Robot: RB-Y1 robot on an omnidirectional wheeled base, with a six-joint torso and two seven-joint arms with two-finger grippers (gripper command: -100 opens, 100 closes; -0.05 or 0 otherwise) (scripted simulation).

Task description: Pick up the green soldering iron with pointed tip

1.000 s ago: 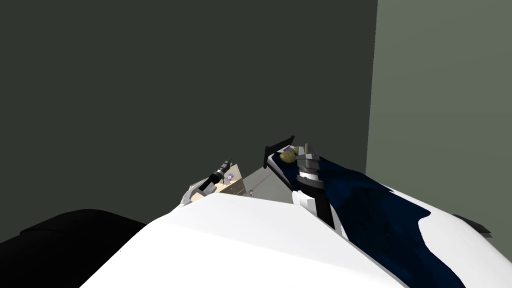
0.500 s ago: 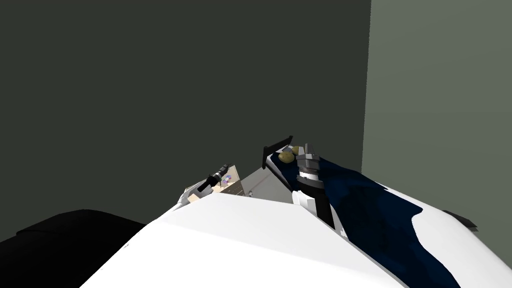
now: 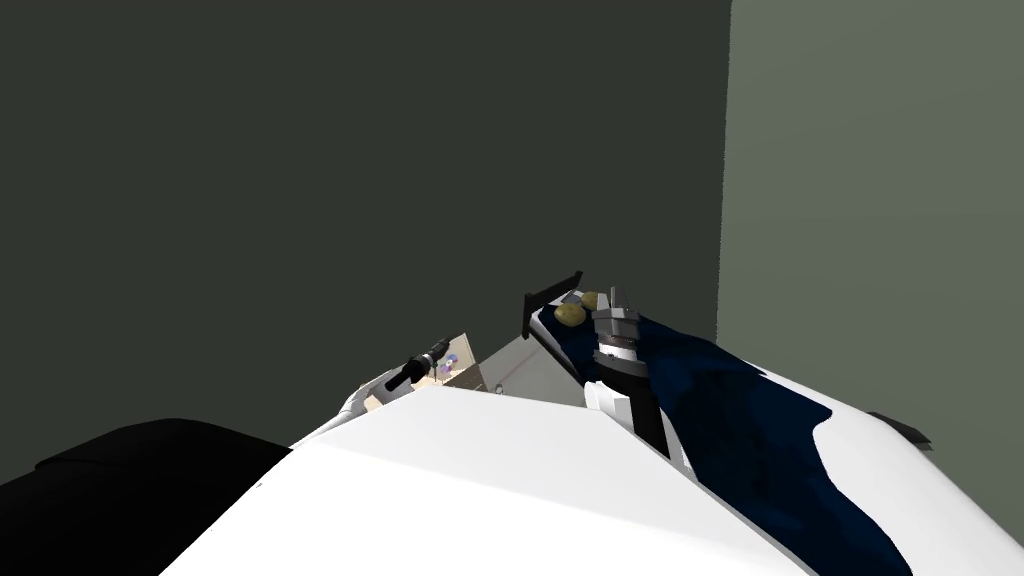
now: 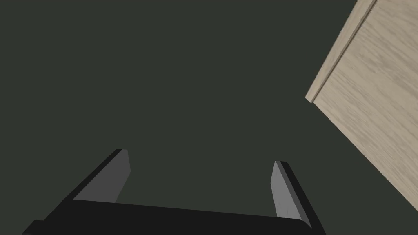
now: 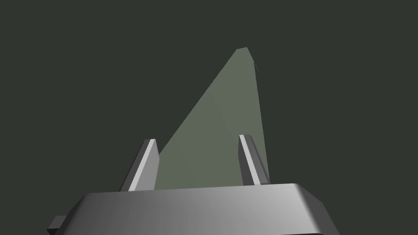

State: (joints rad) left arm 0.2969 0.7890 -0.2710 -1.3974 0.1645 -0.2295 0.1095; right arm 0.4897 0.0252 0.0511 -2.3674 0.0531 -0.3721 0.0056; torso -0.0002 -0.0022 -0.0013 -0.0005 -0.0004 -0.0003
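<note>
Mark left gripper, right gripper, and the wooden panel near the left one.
left gripper (image 4: 200,157), left wrist view, midway between its open fingertips.
right gripper (image 5: 197,138), right wrist view, midway between its open fingertips.
wooden panel (image 4: 375,106), left wrist view, grained face.

1. The left hand (image 4: 200,157) has its fingers spread, and the gap between them is free. A dark wall (image 4: 163,73) lies ahead of it.
2. A light wood corner (image 4: 367,102) projects beside one finger, apart from it.
3. In the head view, a strip of grey floor (image 3: 525,365) is free between the table (image 3: 468,350) and the bed (image 3: 720,400).
4. The right hand (image 5: 197,138) has its fingers spread, and the gap between them is free. It stands over the bed, near two olive lumps (image 3: 570,314) and the black headboard (image 3: 548,294).
</note>
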